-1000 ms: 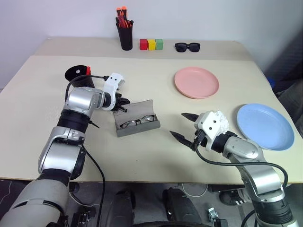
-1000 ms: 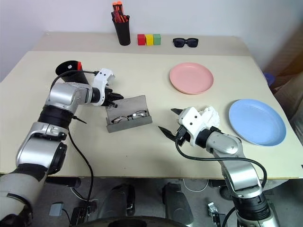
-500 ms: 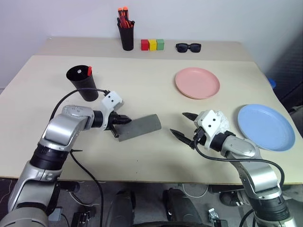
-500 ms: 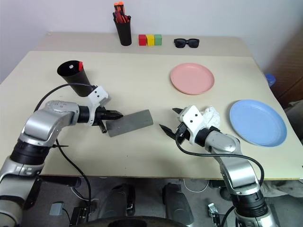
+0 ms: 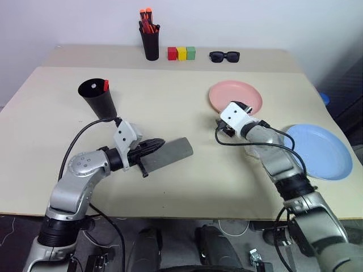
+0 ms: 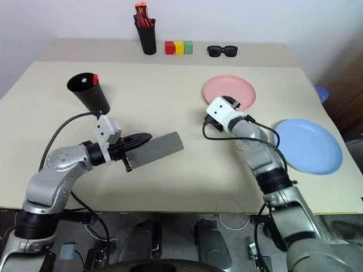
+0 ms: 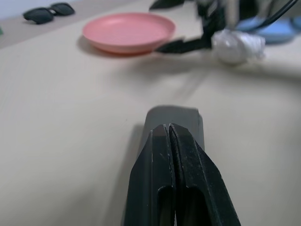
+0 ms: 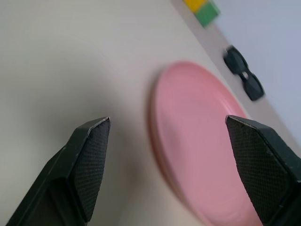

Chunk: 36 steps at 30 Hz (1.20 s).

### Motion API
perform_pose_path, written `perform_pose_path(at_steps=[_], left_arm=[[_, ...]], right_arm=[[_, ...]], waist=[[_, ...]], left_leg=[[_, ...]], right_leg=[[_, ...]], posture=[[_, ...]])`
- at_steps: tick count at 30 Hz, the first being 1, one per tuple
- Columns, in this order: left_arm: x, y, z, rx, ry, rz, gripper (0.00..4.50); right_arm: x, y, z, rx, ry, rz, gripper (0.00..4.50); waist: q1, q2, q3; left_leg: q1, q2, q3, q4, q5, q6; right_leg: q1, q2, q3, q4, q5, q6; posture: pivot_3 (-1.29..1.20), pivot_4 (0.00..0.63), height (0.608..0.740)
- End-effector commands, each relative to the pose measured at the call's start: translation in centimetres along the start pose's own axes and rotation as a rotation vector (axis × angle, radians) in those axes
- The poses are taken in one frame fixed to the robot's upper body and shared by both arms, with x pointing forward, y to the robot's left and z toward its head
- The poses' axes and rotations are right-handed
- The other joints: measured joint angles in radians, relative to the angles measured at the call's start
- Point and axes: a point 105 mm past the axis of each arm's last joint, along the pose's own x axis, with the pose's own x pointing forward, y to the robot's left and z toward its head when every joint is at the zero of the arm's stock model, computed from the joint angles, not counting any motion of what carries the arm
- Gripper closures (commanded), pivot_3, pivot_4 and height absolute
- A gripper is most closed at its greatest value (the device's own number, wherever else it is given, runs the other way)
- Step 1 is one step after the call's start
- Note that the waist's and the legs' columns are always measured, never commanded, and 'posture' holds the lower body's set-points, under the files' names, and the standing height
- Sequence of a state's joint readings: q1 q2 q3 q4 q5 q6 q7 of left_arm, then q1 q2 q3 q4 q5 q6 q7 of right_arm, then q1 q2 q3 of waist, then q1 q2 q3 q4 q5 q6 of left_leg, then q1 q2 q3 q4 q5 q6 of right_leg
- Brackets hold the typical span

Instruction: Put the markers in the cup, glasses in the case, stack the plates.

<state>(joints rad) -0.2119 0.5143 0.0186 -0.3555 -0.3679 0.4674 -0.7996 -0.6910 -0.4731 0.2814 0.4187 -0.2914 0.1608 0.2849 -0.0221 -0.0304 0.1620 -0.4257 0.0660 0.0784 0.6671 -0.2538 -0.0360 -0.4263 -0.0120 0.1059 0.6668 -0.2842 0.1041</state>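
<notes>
Beige tabletop (image 5: 170,102), mid-task: the round salmon-pink plastic plate (image 8: 202,141) lies just ahead of my right gripper (image 8: 183,174), whose black fingers stand spread wide and empty around its near rim. I judge this arm nearer than the left. The light-blue round plate (image 5: 317,150) waits to the right, with crumpled white paper (image 7: 235,44) between. My left gripper (image 7: 171,136), pinched shut, hovers by the closed grey fabric case (image 5: 167,153).
</notes>
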Motion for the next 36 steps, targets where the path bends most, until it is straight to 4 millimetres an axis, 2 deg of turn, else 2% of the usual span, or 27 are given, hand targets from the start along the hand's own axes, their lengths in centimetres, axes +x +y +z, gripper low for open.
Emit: perform_pose_path(at_steps=[1,6,7,9,14,18,22,24,26,28,30,33,36], left_arm=[[-0.2,-0.6,1.7,0.037,-0.069,0.015,4.47],[-0.6,-1.1,1.7,0.030,-0.090,0.043,4.47],[-0.7,-1.1,1.7,0.028,-0.092,0.049,4.50],[-0.9,-1.2,1.7,0.026,-0.095,0.059,4.50],[-1.0,-1.2,1.8,0.024,-0.100,0.070,4.50],[-0.9,-1.1,1.9,0.023,-0.106,0.073,4.50],[-0.3,-1.2,2.0,0.030,-0.109,0.069,4.50],[0.0,-1.1,1.9,0.033,-0.108,0.058,4.50],[0.1,-1.1,1.9,0.036,-0.106,0.048,4.50],[0.4,-1.2,1.8,0.045,-0.104,0.023,4.50],[0.9,-1.2,1.6,0.061,-0.102,-0.015,4.50],[1.6,-1.6,1.8,0.083,-0.117,-0.081,4.50],[2.0,-1.7,1.8,0.095,-0.119,-0.107,4.50]], right_arm=[[1.5,-0.4,0.1,-0.116,-0.013,-0.019,0.54],[2.8,-0.3,-1.2,-0.145,0.033,-0.017,0.54],[2.9,-0.4,-1.4,-0.142,0.043,-0.016,1.06],[3.0,-0.4,-1.8,-0.138,0.052,-0.011,1.81],[3.0,-0.6,-2.2,-0.143,0.049,-0.009,4.41],[2.7,-1.9,-1.2,-0.166,-0.013,-0.067,4.47],[0.1,-4.7,-0.4,-0.263,-0.102,-0.121,4.47],[-2.9,-6.6,-0.8,-0.264,-0.111,-0.133,4.47],[-4.9,-7.4,-0.7,-0.266,-0.110,-0.131,4.47],[-7.7,-8.7,-1.6,-0.233,-0.065,-0.140,4.47],[-11.5,-9.8,-3.0,-0.218,0.014,-0.137,4.47],[-15.9,-9.0,-5.5,-0.232,0.144,-0.068,4.47],[-17.9,-8.0,-6.8,-0.192,0.216,-0.031,4.47]], waist=[[0.000,0.000,0.000],[-0.017,0.000,0.000],[-0.019,0.000,0.000],[-0.022,0.000,0.000],[-0.024,0.000,0.000],[-0.027,0.002,0.001],[-0.016,0.003,0.002],[-0.010,0.003,0.002],[-0.008,0.003,0.001],[-0.007,0.004,0.001],[0.001,0.005,0.001],[0.011,0.005,0.000],[0.000,0.005,0.000]], left_leg=[[0.000,0.000,0.000,0.000,0.000,0.000],[0.000,0.000,0.000,-0.001,0.000,0.000],[0.000,0.000,-0.001,-0.001,0.000,0.000],[0.001,0.000,-0.001,0.000,0.000,0.000],[0.001,0.000,-0.001,-0.001,0.000,0.000],[0.001,0.000,-0.001,-0.001,0.000,0.000],[0.000,0.000,-0.001,-0.001,0.000,0.000],[-0.001,-0.001,-0.002,-0.001,0.000,0.000],[0.000,-0.001,-0.002,-0.001,0.000,0.000],[0.000,0.000,-0.002,-0.001,0.000,0.000],[0.001,0.000,-0.002,-0.001,0.000,0.000],[0.001,0.000,-0.002,-0.001,0.000,0.000],[0.002,-0.001,-0.001,0.000,0.000,0.000]], right_leg=[[0.000,0.000,0.000,0.000,0.000,0.000],[0.000,0.000,0.000,0.000,0.000,0.000],[0.001,0.000,0.000,0.000,0.000,0.000],[0.001,0.000,0.000,0.000,0.000,0.000],[0.001,0.000,0.000,0.001,0.000,0.000],[0.001,0.000,0.000,0.001,0.000,0.000],[0.001,-0.001,0.000,0.000,0.000,0.000],[0.001,-0.001,0.000,0.000,0.000,0.000],[0.001,-0.001,0.000,-0.001,0.000,0.001],[0.001,-0.001,-0.001,0.000,0.000,0.001],[0.001,0.000,0.000,0.000,0.000,0.000],[0.002,0.000,0.000,-0.001,0.000,0.001],[0.004,0.000,0.000,-0.002,0.000,0.000]], posture=[[0.00,0.150,0.725],[0.00,0.150,0.725],[0.00,0.150,0.725],[0.00,0.150,0.725],[0.00,0.150,0.725],[0.00,0.150,0.725],[0.00,0.150,0.725],[0.00,0.150,0.725],[0.00,0.150,0.725],[0.00,0.150,0.725],[0.00,0.150,0.725],[0.00,0.150,0.725],[0.00,0.150,0.725]])
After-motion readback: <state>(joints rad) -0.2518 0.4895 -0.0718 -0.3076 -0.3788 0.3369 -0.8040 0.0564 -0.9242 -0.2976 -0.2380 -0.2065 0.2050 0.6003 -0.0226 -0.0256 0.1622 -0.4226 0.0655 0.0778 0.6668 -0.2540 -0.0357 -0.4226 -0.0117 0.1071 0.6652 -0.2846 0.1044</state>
